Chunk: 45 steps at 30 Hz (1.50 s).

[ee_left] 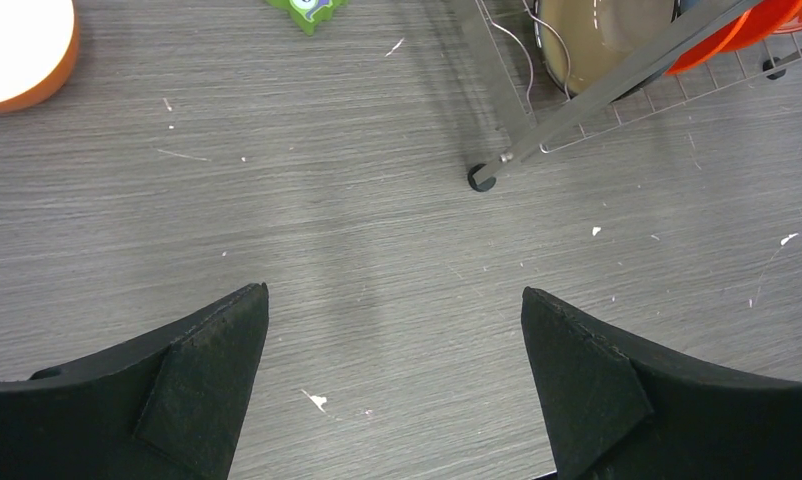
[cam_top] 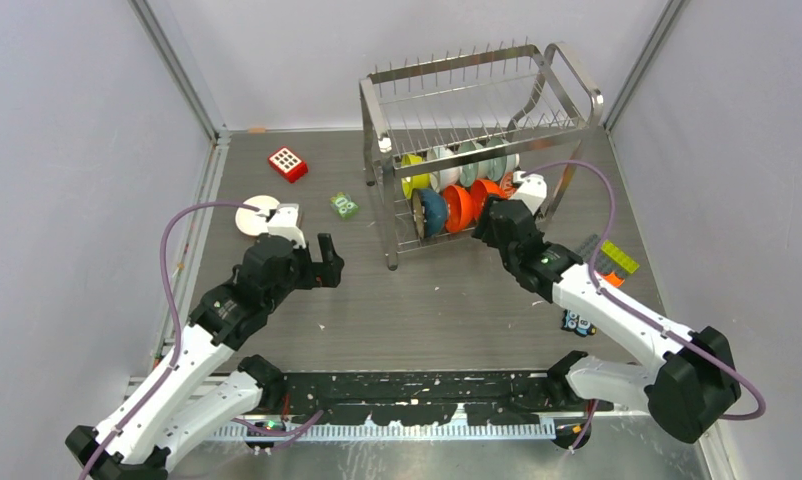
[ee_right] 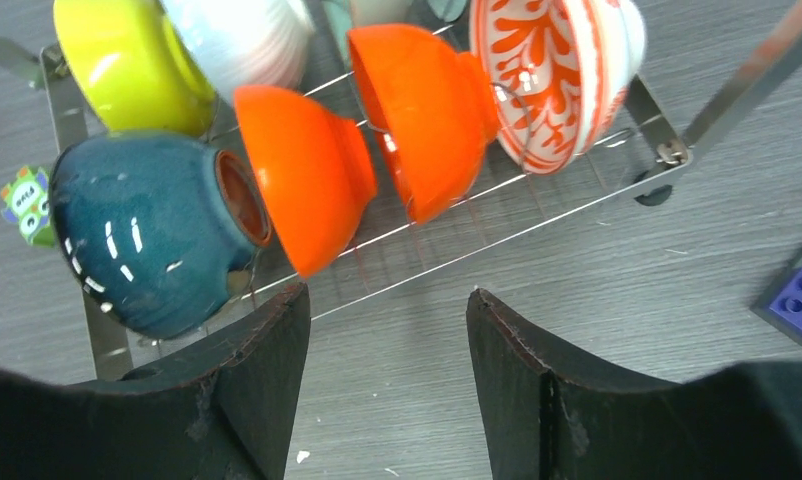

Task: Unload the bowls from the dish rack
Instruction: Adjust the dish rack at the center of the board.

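The right gripper (ee_right: 387,305), jaws spread, sits just below the orange bowl (ee_right: 297,170), which stands on edge in the dish rack (cam_top: 367,110)'s lower tier at upper centre of the wrist view, probably rim leftward, while the left gripper (ee_left: 395,300), also spread, is farther off.

Light: bright, even, from overhead
Shadows: soft, one faint band on the table (ee_left: 377,200)
Glare: highlights on dish rack (cam_top: 477,90) steel and glazed bowls (ee_right: 137,240)
Focus: right wrist view slightly blurred, other two sharp
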Available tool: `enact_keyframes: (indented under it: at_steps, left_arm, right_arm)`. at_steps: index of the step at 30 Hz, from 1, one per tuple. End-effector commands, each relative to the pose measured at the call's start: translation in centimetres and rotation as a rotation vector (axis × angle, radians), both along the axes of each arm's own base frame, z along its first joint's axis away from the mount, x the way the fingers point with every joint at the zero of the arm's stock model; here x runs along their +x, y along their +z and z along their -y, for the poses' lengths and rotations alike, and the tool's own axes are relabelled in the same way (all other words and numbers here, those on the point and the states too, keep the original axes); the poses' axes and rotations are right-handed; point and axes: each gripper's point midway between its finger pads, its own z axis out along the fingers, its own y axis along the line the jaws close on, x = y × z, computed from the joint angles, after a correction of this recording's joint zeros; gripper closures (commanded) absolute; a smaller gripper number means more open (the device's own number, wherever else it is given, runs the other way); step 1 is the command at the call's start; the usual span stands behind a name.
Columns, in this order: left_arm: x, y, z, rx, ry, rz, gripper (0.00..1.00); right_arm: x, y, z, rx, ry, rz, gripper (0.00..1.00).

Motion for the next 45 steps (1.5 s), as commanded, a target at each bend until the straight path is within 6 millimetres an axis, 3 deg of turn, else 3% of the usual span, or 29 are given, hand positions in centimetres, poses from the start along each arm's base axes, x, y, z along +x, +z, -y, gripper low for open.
enact_keyframes:
  at_steps: [1, 8, 14, 23, 28, 32, 36, 39, 42, 45]
  left_arm:
    - [0.1, 1.1, 0.6, -0.039, -0.023, 0.045, 0.02]
    - [-0.1, 1.5, 0.8, -0.057, -0.048, 0.071, 0.02]
    - [-0.2, 1.6, 1.1, -0.066, -0.063, 0.079, 0.02]
    - [-0.2, 1.5, 1.8, -0.079, -0.094, 0.078, 0.03]
    - [-0.3, 1.4, 1.8, -0.078, -0.097, 0.071, 0.03]
    - [-0.3, 1.6, 2.0, -0.091, -0.104, 0.076, 0.03]
    - [-0.5, 1.5, 2.4, -0.103, -0.122, 0.066, 0.03]
    - [-0.5, 1.5, 2.6, -0.112, -0.129, 0.062, 0.03]
    - [-0.6, 1.5, 2.9, -0.12, -0.139, 0.06, 0.04]
    - [-0.6, 1.6, 2.8, -0.119, -0.136, 0.064, 0.04]
  right_arm:
    - [0.3, 1.7, -2.9, -0.036, 0.081, 0.068, 0.37]
    - [0.2, 1.6, -5.9, -0.011, 0.106, 0.085, 0.37]
    - [0.0, 1.4, -4.9, 0.021, 0.041, 0.101, 0.37]
    - [-1.8, 1.8, -0.5, 0.002, -0.049, 0.117, 0.38]
    - [-4.6, 3.0, 4.4, -0.008, -0.176, 0.157, 0.37]
    - [-6.3, 2.8, 8.7, 0.058, -0.303, 0.134, 0.25]
    - [-7.2, 3.8, 11.1, 0.125, -0.39, 0.18, 0.12]
    - [-6.6, 5.5, 12.4, 0.146, -0.463, 0.268, 0.09]
    - [-4.6, 7.4, 12.2, 0.158, -0.46, 0.385, 0.09]
    - [-2.0, 7.9, 12.4, 0.125, -0.469, 0.406, 0.09]
